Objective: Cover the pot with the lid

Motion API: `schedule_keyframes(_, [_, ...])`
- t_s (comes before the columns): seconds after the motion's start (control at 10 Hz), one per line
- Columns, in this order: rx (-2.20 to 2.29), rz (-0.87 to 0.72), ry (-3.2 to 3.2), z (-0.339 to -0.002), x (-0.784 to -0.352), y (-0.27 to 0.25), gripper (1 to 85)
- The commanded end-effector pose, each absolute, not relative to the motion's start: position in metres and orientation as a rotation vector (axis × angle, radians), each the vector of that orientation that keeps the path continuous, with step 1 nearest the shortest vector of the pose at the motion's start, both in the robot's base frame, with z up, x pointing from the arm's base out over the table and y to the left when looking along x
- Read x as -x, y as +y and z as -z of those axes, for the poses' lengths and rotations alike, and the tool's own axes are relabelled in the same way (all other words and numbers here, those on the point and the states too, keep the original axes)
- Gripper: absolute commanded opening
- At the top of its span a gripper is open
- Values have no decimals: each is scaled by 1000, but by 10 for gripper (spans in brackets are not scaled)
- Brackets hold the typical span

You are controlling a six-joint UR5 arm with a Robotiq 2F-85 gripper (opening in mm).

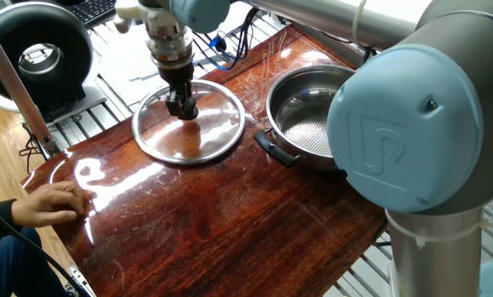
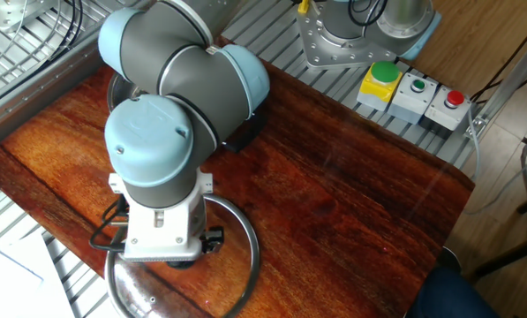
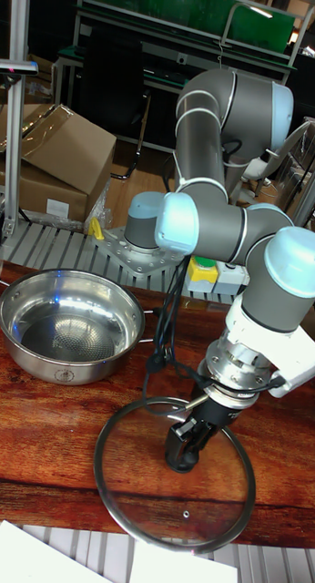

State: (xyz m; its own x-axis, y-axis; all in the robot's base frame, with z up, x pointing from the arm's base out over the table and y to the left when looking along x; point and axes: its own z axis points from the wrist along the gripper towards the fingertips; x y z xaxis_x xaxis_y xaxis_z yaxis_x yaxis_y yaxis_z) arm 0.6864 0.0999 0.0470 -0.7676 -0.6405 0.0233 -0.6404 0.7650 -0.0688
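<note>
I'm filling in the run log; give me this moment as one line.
phase: grasping | hand: at knob of lid | lid: flat on table | pot: uncovered, beside lid

A glossy dark wooden table (image 1: pixel 229 223) stands on a frame of grey metal rails (image 2: pixel 334 84). On these rails sits a box with green and red buttons (image 2: pixel 413 93). Behind the table, cardboard boxes (image 3: pixel 48 159) lie on a wooden floor (image 3: pixel 130 196). A black round fan (image 1: pixel 40 54) stands near a keyboard (image 1: pixel 93 10).
</note>
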Motion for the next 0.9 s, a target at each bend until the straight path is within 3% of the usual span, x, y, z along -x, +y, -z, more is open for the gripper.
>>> schedule_keyframes(0.0, [1036,91,2975,-59,-686,103,13])
schedule_keyframes(0.8, [1127,162,3010,-126,-685,95,13])
